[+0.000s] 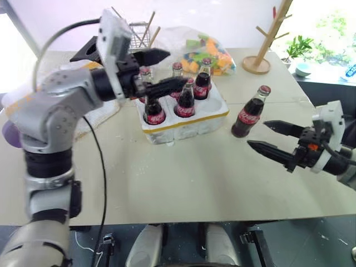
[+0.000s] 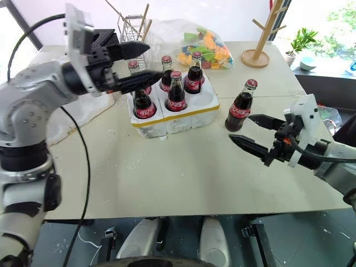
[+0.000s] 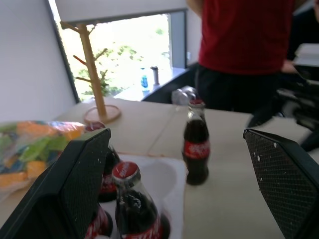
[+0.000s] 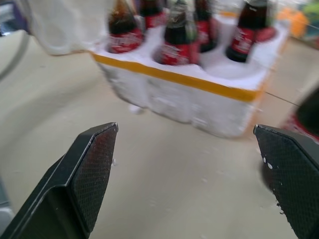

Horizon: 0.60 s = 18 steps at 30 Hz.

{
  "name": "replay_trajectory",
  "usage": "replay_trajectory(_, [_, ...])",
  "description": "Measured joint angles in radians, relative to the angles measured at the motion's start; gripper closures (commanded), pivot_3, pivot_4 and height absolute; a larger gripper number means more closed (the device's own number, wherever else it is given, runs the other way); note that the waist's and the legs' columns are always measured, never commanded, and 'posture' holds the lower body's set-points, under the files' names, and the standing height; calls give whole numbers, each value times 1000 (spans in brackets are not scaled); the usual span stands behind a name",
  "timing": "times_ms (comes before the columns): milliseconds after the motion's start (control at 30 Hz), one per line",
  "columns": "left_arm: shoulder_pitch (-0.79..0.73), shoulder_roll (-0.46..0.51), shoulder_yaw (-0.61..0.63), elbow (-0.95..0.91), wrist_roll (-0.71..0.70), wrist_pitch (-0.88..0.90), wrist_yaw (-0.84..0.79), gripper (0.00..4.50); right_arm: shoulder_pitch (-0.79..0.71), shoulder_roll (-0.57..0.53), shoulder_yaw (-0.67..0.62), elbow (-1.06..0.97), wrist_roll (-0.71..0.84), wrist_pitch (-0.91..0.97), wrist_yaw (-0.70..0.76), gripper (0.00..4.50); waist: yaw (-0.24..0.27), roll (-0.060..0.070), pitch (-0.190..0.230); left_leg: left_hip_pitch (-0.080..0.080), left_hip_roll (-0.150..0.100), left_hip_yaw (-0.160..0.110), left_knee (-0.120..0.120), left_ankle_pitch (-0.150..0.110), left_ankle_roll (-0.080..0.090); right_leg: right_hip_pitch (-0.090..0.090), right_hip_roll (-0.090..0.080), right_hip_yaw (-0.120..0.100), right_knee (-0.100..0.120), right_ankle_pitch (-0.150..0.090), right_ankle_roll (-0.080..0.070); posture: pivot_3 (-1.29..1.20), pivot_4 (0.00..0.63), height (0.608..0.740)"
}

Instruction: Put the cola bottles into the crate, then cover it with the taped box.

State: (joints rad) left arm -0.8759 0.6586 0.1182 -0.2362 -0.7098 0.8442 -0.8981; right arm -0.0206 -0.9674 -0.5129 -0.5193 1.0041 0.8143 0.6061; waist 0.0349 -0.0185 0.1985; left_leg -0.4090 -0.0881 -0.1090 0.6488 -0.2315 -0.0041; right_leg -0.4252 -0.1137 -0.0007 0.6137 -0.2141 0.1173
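End effectors beside red-capped cola bottle

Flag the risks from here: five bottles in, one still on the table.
1. The open left gripper hangs right over the bottles seated in the crate; a swing could clip a cap and tip one.
2. The last cola bottle stands free beside the crate, with the open right gripper close; a nudge from one finger could topple it.
3. The one empty well sits at the crate's near right corner, next to seated bottles, so the insert is tight.
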Motion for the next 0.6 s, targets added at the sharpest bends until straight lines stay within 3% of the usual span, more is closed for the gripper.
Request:
replay_trajectory(267, [127,384,49,228,-26,-29,-464,40,-134,67,87,184,-147,-9,-116,0,-24,1,0,0,0,0,-2,0,0,-1,0,0,-1,0,-1,0,150,740])
replay_trajectory(400, [192,442,54,234,-31,-30,-569,40,-188,125,136,234,-175,-9,-123,0,-22,1,1,-1,0,-1,-2,0,0,-1,-1,0,-1,0,0,0,150,740])
replay_trajectory(600, [249,438,56,181,-30,-53,-556,40,-250,190,208,297,-225,-22,-101,0,-25,1,1,-1,0,-1,-2,0,0,-2,-1,0,0,0,0,0,150,740])
